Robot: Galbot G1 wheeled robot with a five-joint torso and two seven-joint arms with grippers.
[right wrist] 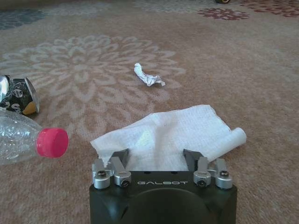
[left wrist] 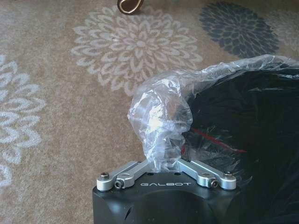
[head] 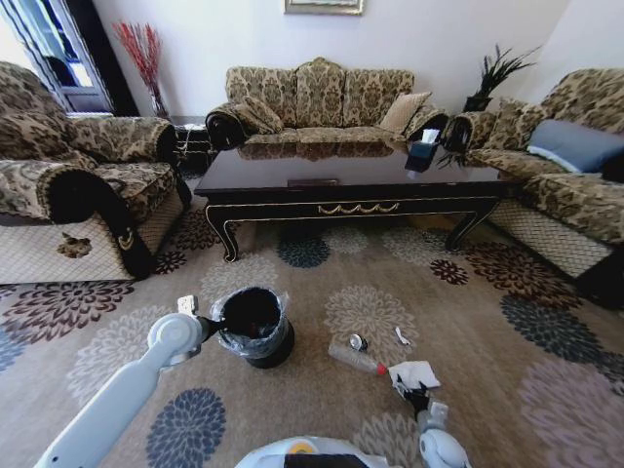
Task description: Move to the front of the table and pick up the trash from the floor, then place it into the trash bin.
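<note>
**A:** Status on the arms?

**B:** Left gripper (left wrist: pixel 163 164) sits at the rim of the trash bin (head: pixel 268 349), jaws pinched together on a bunched fold of the liner bag (left wrist: pixel 161 121). The film is clear and crinkled, and it balloons above the fingers. The bin itself is a small round black bucket, upright on the floor (head: pixel 468 331).

**A:** Right side?

**B:** Right gripper (right wrist: pixel 156 158) is low over the carpet, jaws apart, straddling the near edge of the white paper tissue (right wrist: pixel 173 133). In the wrist view the tips appear to touch the sheet, though it isn't clamped. The tissue is soft with a dimpled emboss, mostly flat, with one edge rolled into a tube.

**A:** Other trash?

**B:** Plastic bottle (right wrist: pixel 18 135), clear and ribbed with a pinkish-red cap, lies on its side just beside the tissue. A crushed metal can (right wrist: pixel 18 95) with a dented shiny skin is next to the bottle. A small twisted white paper scrap (right wrist: pixel 148 77) lies further out on a cream flower medallion.

**A:** Table?

**B:** Coffee table (head: pixel 351 185) is ahead, well beyond the trash. It has a glossy dark top, curved legs and gold scrollwork on the front rail. The carpet is short-pile tan with round floral medallions.
</note>
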